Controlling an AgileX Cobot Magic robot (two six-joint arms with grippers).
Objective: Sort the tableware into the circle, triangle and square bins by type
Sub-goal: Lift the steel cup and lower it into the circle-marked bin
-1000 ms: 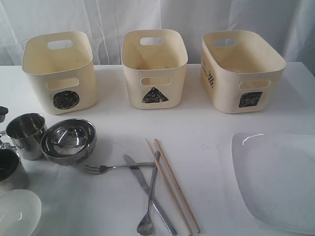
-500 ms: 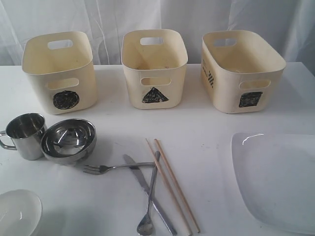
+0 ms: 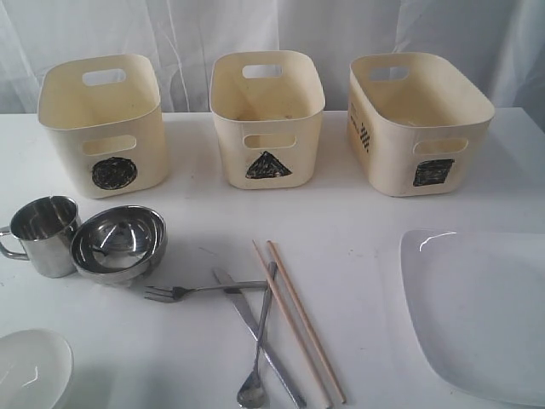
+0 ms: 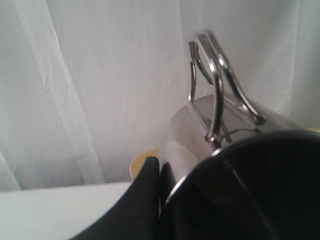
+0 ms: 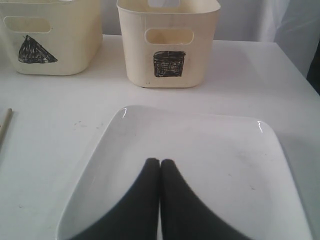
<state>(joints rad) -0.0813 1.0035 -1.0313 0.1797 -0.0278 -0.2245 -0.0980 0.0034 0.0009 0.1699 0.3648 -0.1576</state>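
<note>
1. The left claw [image 4: 159, 162] has its black fingers nearly pressed together, pinching the rim of a shiny steel mug with a loop handle [image 4: 200, 130]. This mug hangs tipped in front of a white curtain [image 4: 75, 75], with its handle uppermost.
2. The right claw [image 5: 160, 162] is pressed together on nothing, over a large white rounded-square plate [image 5: 215, 145]. It does not touch the plate.
3. The plate lies at the right of the white tabletop [image 3: 358, 221], in front of the cream bin marked with a square [image 3: 417, 128].
4. A second steel mug [image 3: 43, 234] stands upright at the left, just beside the nested steel bowls [image 3: 119, 243].
5. A small white bowl [image 3: 30, 371] sits at the near left corner.
6. In the middle, a steel fork [image 3: 200, 290], a steel knife [image 3: 271, 358] and a steel spoon [image 3: 254, 388] cross one another. Two wooden chopsticks [image 3: 311, 341] lie side by side just beside them.
7. The cream bin marked with a circle [image 3: 104, 128] stands at the back left and the cream bin marked with a triangle [image 3: 266, 119] at the back centre.
</note>
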